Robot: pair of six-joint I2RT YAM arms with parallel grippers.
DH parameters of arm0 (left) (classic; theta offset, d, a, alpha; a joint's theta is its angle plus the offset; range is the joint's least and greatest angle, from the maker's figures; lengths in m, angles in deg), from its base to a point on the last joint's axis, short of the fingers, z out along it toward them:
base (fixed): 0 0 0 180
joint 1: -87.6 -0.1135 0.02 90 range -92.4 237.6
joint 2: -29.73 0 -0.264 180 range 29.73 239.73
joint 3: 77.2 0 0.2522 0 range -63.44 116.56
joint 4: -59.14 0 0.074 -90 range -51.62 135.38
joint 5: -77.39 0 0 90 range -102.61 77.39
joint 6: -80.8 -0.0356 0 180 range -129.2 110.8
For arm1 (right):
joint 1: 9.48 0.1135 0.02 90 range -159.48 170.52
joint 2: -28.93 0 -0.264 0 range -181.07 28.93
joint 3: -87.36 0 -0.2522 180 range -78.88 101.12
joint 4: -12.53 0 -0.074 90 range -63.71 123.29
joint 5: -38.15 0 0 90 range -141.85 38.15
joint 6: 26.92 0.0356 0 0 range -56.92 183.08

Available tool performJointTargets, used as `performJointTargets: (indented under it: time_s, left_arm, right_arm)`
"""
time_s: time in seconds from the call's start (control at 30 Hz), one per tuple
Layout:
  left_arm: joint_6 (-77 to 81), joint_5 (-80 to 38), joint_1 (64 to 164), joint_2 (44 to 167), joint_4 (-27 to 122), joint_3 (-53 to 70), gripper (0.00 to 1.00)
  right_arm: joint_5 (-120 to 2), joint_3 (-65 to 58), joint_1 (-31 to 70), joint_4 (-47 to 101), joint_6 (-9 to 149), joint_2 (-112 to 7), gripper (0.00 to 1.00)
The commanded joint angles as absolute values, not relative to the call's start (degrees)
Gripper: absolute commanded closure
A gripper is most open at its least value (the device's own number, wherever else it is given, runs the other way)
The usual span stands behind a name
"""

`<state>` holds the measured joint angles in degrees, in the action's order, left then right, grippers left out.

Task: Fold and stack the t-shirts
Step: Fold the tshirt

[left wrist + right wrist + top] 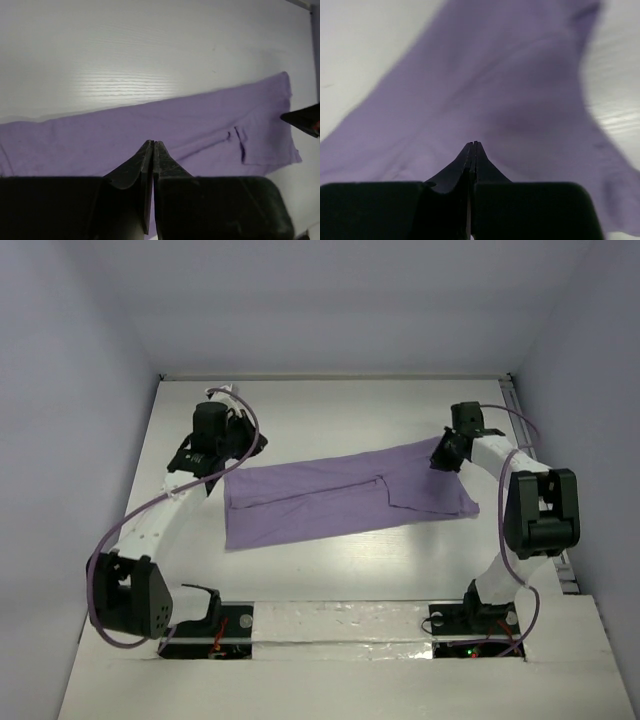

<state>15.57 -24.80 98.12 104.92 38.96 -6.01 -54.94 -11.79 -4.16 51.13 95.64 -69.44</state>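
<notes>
A lavender t-shirt [340, 500] lies on the white table as a long, narrow folded strip running left to right, with a sleeve seam near its right end. My left gripper [222, 468] hovers near the strip's far left corner. In the left wrist view its jaws [152, 143] are pressed together, tips held well above the table. My right gripper [443, 455] sits at the far right corner. In the right wrist view its jaws [472, 144] are closed too, with purple fabric [495, 90] all around the tips. The right gripper's tip [305, 120] also shows in the left wrist view.
The white table [330, 410] is walled in at the back and on both sides. Both arm bases [210, 625] stand at the near edge. A metal rail [570, 575] runs along the table's right side.
</notes>
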Motion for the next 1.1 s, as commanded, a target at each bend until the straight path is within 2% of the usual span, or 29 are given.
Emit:
performJointTargets:
  time_s: [0.0, 0.17, 0.3, 0.4, 0.43, 0.5, 0.57, 0.6, 0.63, 0.67, 0.7, 0.77, 0.8, 0.87, 0.9, 0.93, 0.97, 1.0, 1.03, 1.07]
  left_arm:
    - [17.0, -23.7, 100.9, 99.4, 37.7, -7.3, 1.00]
    - [18.3, -24.5, 101.7, 96.3, 35.8, -7.7, 1.00]
    - [18.0, -22.9, 101.7, 93.3, 32.2, -5.9, 1.00]
    - [18.9, -23.7, 102.2, 92.1, 29.9, -4.9, 1.00]
    - [19.4, -23.9, 102.2, 91.9, 28.9, -4.9, 1.00]
    - [20.2, -24.2, 102.7, 90.9, 28.2, -5.3, 1.00]
    - [20.2, -24.0, 102.7, 90.5, 26.3, -5.8, 1.00]
    - [19.8, -23.5, 102.7, 90.5, 25.5, -5.5, 1.00]
    - [19.1, -23.3, 102.7, 90.5, 24.2, -4.8, 1.00]
    - [18.8, -23.0, 102.7, 90.7, 23.7, -4.1, 1.00]
    - [18.4, -23.2, 102.7, 91.0, 23.4, -2.7, 1.00]
    - [18.5, -24.0, 102.7, 91.3, 23.8, -1.4, 1.00]
    - [18.6, -24.8, 102.7, 91.7, 24.2, -1.0, 1.00]
    - [18.6, -25.2, 102.7, 92.0, 24.9, 0.2, 1.00]
    - [18.5, -24.9, 102.7, 92.0, 25.1, 0.5, 1.00]
    - [18.3, -25.0, 102.7, 91.8, 25.8, 1.0, 1.00]
    - [18.2, -24.8, 102.7, 91.8, 25.8, 1.4, 1.00]
    - [18.0, -24.1, 102.7, 91.8, 25.8, 1.8, 1.00]
    - [18.0, -24.2, 102.7, 91.6, 25.9, 2.6, 1.00]
    - [18.0, -24.2, 102.7, 91.4, 26.1, 2.8, 1.00]
  right_arm:
    - [-49.3, -14.8, -5.6, 51.8, 94.0, -70.1, 1.00]
    - [-51.3, -8.2, -6.2, 50.5, 93.9, -79.9, 1.00]
    - [-56.8, 7.7, -5.6, 52.3, 95.2, -93.3, 1.00]
    - [-60.5, 27.1, -4.2, 54.0, 96.7, -105.7, 1.00]
    - [-62.9, 42.5, -3.2, 55.9, 98.4, -114.2, 1.00]
    - [-69.6, 61.3, -1.8, 57.5, 101.8, -123.7, 1.00]
    - [-77.5, 82.1, -0.5, 51.4, 112.5, -134.4, 1.00]
    - [-80.0, 82.0, -0.5, 45.4, 117.5, -134.6, 0.95]
    - [-82.0, 78.5, -0.5, 33.3, 125.0, -133.1, 0.87]
    - [-83.7, 67.8, 0.0, 28.6, 126.4, -126.4, 0.73]
    - [-84.0, 63.1, 0.0, 25.2, 124.8, -122.4, 0.46]
    - [-83.9, 55.0, 0.0, 25.9, 120.1, -114.0, 0.31]
    - [-83.7, 44.7, 0.0, 25.2, 117.5, -104.5, 0.22]
    - [-80.9, 33.9, 0.5, 25.1, 111.2, -94.8, 0.20]
    - [-80.5, 21.8, 1.2, 24.1, 110.2, -85.6, 0.20]
    - [-80.4, 15.5, 1.9, 21.5, 110.0, -81.2, 0.22]
    - [-80.1, 9.4, 3.1, 20.8, 109.9, -77.5, 0.31]
    - [-79.2, 3.6, 7.3, 20.9, 109.5, -73.8, 0.81]
    - [-77.6, -7.1, 10.3, 21.8, 109.1, -67.5, 0.99]
    - [-74.6, -12.3, 13.6, 21.5, 109.4, -64.9, 1.00]
